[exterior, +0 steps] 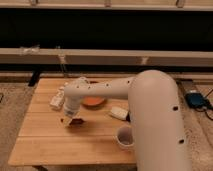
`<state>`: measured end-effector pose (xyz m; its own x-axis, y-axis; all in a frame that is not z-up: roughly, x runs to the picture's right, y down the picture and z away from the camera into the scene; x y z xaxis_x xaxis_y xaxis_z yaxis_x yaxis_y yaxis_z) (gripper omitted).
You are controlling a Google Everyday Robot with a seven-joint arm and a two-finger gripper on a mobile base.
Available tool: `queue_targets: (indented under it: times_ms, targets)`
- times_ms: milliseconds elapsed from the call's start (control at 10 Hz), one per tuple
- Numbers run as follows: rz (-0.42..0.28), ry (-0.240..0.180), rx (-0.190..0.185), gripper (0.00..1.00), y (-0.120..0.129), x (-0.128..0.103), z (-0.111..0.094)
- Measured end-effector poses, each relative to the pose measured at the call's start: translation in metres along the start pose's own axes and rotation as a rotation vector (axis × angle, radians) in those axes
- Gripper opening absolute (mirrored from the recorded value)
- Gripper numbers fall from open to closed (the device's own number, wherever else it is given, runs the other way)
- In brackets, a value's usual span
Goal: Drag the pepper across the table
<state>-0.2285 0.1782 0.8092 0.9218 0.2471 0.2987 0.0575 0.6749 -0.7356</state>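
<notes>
The pepper point(77, 121) is a small dark red-brown lump on the light wooden table point(50, 145), left of the middle. My gripper point(69, 119) hangs at the end of the white arm point(100, 90), which reaches in from the right. The gripper comes down right beside the pepper, on its left, and seems to touch it. The arm's wrist hides the top of the gripper.
An orange-red bowl point(94, 101) sits just behind the arm, partly hidden. A white cup point(125, 136) stands at the front right. A pale flat object point(118, 113) lies right of the middle. A white object point(57, 99) lies at the left rear. Carpet surrounds the table.
</notes>
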Motion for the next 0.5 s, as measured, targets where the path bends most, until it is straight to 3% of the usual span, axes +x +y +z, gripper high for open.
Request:
queue_targets:
  times_ms: [500]
  targets:
    - [-0.070,-0.010,-0.045,0.59,0.012,-0.023,0.008]
